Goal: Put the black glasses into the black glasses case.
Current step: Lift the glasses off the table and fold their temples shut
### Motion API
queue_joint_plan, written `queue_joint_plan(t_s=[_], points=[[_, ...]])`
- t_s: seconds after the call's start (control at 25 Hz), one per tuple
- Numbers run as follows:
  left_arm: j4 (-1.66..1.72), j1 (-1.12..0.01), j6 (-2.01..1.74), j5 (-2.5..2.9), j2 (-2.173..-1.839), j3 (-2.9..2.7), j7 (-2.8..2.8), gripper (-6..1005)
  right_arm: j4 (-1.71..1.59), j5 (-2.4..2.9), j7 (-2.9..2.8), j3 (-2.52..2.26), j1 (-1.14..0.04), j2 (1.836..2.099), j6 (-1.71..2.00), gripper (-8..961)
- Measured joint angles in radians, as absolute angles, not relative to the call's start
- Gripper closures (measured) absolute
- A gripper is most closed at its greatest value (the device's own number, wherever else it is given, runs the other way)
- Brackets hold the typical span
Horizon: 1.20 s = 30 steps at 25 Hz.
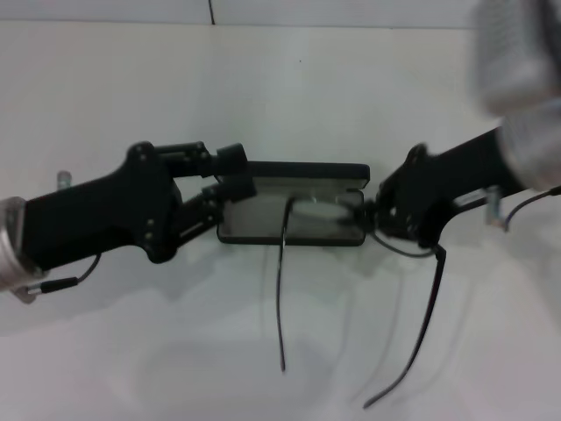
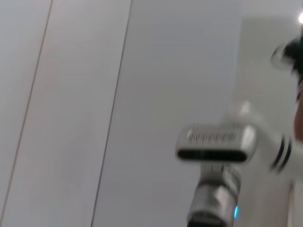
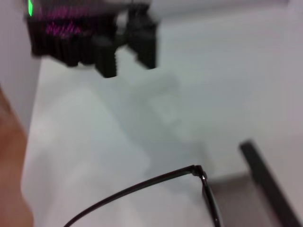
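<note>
Black thin-wire glasses lie over the open hard-shell case; left gripper partly open, right gripper shut.

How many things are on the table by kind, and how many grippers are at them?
Black glasses: 1, front over the open case, temples out toward the robot
Black glasses case: 1, open
Grippers: 2, left gripper at the case's left end, right gripper at its right end
Total: 4

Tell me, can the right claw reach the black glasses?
Probably yes. The right claw already sits at the black glasses where they lie over the open black glasses case, with nothing between them.
</note>
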<state>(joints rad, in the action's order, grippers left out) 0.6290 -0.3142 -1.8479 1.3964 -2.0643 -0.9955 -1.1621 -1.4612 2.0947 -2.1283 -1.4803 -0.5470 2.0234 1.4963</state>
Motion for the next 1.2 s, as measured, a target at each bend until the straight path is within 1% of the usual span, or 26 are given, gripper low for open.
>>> queue_joint_plan(t_s=[0.2, 0.28, 0.4, 0.52, 0.64, 0.72, 0.84, 1.16, 1.2], points=[[0.629, -0.314, -1.941, 1.300, -2.048, -0.995, -1.208, 745, -1.469, 1.841, -1.943, -1.330, -0.409, 2.026, 1.527, 884], [0.629, -0.316, -1.960, 1.287, -2.046, -0.997, -1.217, 807, -1.443, 1.761, -1.868, -1.306, -0.376, 2.026, 1.535, 884], [0.628, -0.328, -1.966, 1.290, -2.052, -1.002, -1.218, 899, -1.393, 1.597, -1.694, -1.301, -0.309, 2.023, 1.549, 885], [0.619, -0.342, -1.969, 1.293, -2.064, -1.005, -1.213, 916, -1.340, 1.475, -1.578, -1.300, -0.278, 2.022, 1.562, 885], [0.611, -0.351, -1.975, 1.296, -2.079, -1.011, -1.204, 933, -1.283, 1.416, -1.514, -1.300, -0.287, 2.020, 1.573, 885], [0.602, -0.359, -1.979, 1.298, -2.083, -1.019, -1.199, 945, -1.255, 1.403, -1.492, -1.300, -0.298, 2.021, 1.576, 885], [0.583, -0.366, -2.005, 1.286, -2.084, -1.030, -1.185, 962, -1.210, 1.396, -1.470, -1.300, -0.321, 2.021, 1.567, 886], [0.580, -0.397, -2.029, 1.271, -2.084, -1.085, -1.151, 961, -1.058, 1.356, -1.411, -1.288, -0.396, 2.022, 1.563, 886], [0.578, -0.404, -2.029, 1.272, -2.084, -1.095, -1.150, 961, -1.012, 1.339, -1.393, -1.287, -0.422, 2.022, 1.564, 886]])
